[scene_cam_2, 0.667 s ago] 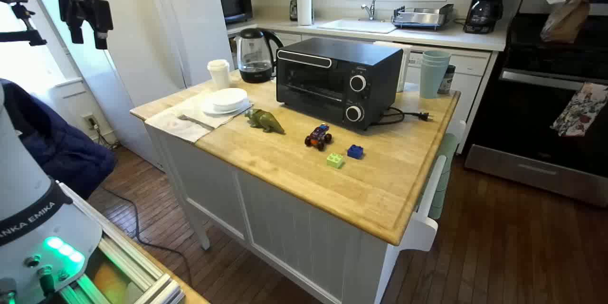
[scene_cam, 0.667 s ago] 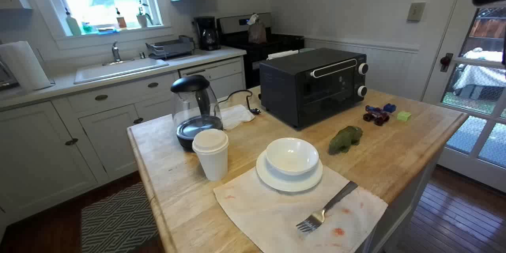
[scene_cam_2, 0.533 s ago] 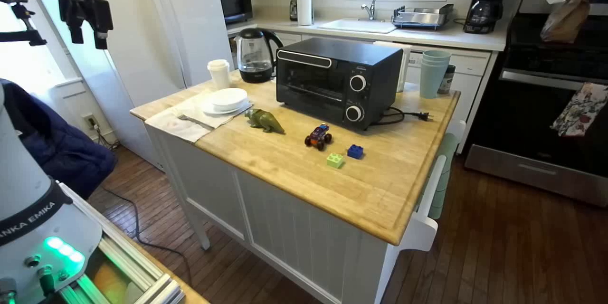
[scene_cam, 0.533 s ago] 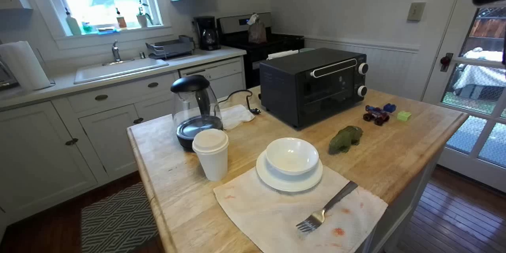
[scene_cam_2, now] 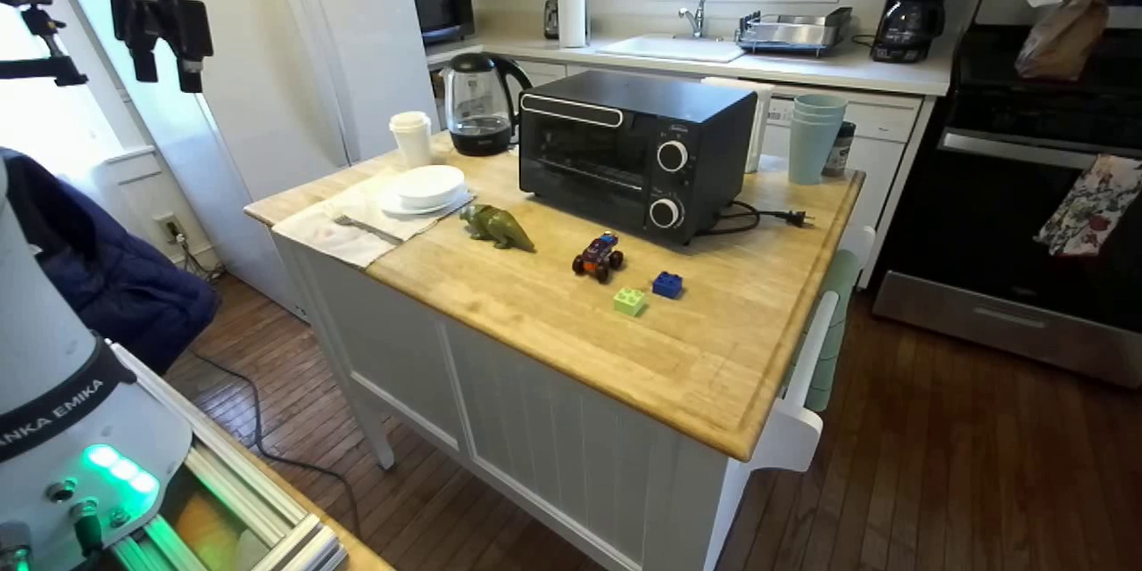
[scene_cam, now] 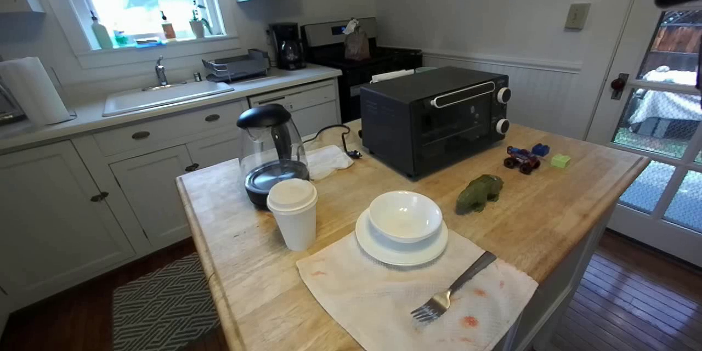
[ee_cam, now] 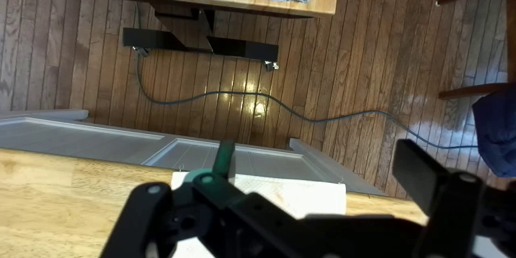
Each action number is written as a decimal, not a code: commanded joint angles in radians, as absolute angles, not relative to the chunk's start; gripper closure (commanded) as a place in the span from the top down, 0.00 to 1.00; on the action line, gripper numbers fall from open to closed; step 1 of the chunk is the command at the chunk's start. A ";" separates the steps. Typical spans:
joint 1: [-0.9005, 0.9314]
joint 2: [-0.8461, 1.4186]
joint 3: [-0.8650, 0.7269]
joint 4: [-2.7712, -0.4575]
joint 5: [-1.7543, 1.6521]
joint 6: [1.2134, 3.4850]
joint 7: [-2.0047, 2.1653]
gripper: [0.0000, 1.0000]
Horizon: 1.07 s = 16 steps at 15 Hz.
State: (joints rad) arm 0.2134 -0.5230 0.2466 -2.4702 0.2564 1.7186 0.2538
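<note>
In an exterior view, a stained mat (scene_cam: 378, 301) is found spread on the worktop (scene_cam: 263, 285). A plate (scene_cam: 403, 256) is set on the mat, and a bowl (scene_cam: 406, 216) is carried upright on the plate. A fork (scene_cam: 459, 282) is laid flat on the mat, near the plate but apart from it. A lidded white cup (scene_cam: 293, 219) is stood upright near the kettle (scene_cam: 277, 167). An oven (scene_cam: 433, 126) is positioned beyond the bowl, with its door shut. In front of the oven, a green toy animal (scene_cam: 480, 193), a toy truck (scene_cam: 522, 160), a blue block (scene_cam: 540, 149) and a green block (scene_cam: 560, 160) are recorded on the worktop. In an exterior view, the gripper (scene_cam_2: 168, 76) is observed raised above the level of the worktop, well apart from the plate and bowl, with its jaws parted and pointed downward. Beside the oven, a plug (scene_cam_2: 792, 218) is rested on the worktop; at a corner of the worktop, stacked tumblers (scene_cam_2: 814, 138) are stood just beside a jar (scene_cam_2: 839, 152). The robot's base (scene_cam_2: 36, 464) is partly shown, with green lights (scene_cam_2: 123, 470) lit. In the wrist view, the jaws are confirmed to be spread wide, and nothing is held between them. The mat is seen below the gripper, at the edge of the worktop, and is partly hidden by it. A cable (ee_cam: 242, 93) is laid in curves across the floor (ee_cam: 354, 68).
</note>
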 commanded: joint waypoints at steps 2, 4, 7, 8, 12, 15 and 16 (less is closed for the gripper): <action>0.135 -0.547 0.224 -2.497 0.188 1.731 0.321 1.00; 0.088 -0.557 0.203 -2.514 0.150 1.735 0.351 1.00; 0.006 -0.552 0.162 -2.539 0.094 1.756 0.404 1.00; -0.022 -0.554 0.153 -2.555 0.069 1.782 0.427 1.00; -0.112 -0.531 0.100 -2.587 0.027 1.864 0.483 1.00; -0.154 -0.500 0.058 -2.605 0.034 1.898 0.483 1.00; -0.134 -0.519 0.068 -2.596 0.042 1.876 0.463 1.00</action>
